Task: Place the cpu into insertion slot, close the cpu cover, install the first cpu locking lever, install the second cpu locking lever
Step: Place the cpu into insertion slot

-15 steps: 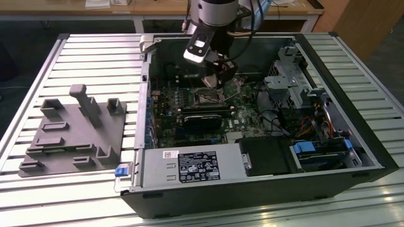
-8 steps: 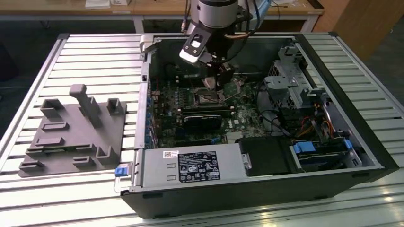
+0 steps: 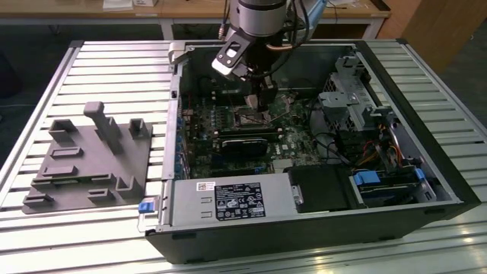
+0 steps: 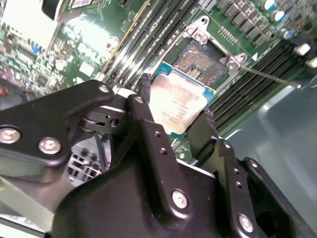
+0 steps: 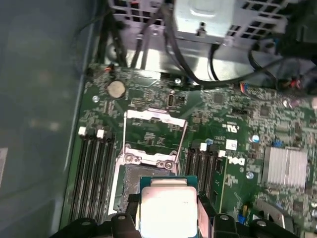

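I work over a slatted metal table (image 3: 114, 63). Wooden desks stand behind it at twelve o'clock in the exterior view. On the slats, at nine o'clock from the centre of that view, sits a grey moulded fixture (image 3: 88, 165). The open computer case (image 3: 304, 240) lies on its side at the centre, with its power supply (image 3: 228, 202) at six o'clock and a drive cage (image 3: 346, 97) at about two o'clock.

My gripper (image 3: 265, 111) reaches down into the case from twelve o'clock, over the green motherboard (image 3: 228, 165).

The second wrist view shows my grip. My two black fingers (image 4: 148, 124) are spread only as wide as the cpu (image 4: 179, 106) and clamp it by two opposite edges, silver top facing the camera. The insertion slot (image 4: 205, 62) lies just beyond the chip with its dark centre bare, so the chip is not seated. A thin locking lever (image 4: 272, 77) juts out beside the slot.

The first wrist view shows the cpu cover (image 5: 156, 116) swung open past the slot's far side, with its window showing bare board. It also shows memory slots (image 5: 94, 168) flanking the socket, a coin cell (image 5: 116, 89) and a finned heat sink (image 5: 285, 166).
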Tool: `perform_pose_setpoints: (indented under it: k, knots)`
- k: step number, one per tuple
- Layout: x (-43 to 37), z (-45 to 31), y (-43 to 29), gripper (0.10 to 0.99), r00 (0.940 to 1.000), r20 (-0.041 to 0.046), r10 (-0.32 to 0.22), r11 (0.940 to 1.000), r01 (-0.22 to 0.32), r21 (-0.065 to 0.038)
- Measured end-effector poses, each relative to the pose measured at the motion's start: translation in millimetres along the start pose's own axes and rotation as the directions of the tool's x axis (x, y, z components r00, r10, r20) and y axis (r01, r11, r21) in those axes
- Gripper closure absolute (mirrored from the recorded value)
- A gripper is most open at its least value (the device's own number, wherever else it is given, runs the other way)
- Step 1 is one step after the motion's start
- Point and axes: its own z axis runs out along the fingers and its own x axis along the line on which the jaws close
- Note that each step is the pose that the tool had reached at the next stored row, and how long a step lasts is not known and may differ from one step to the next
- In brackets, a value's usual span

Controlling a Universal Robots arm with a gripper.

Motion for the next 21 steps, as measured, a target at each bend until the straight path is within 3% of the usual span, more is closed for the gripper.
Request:
perform_pose_setpoints:
  k: [4,10,17,21]
  knots:
    - [0.4,2.8,-0.9,0.545,0.9985,0.0045,0.055,0.9985,-0.055,0.0]
    - [8.6,9.2,-1.8,0.545,0.9971,0.0079,0.075,0.9972,-0.075,0.0]
    - [12.8,17.8,-2.1,0.545,0.9956,0.0354,0.087,0.9962,-0.087,0.001]
    - [14.0,23.9,-2.3,0.545,0.9949,0.0366,0.094,0.9956,-0.094,0.001]
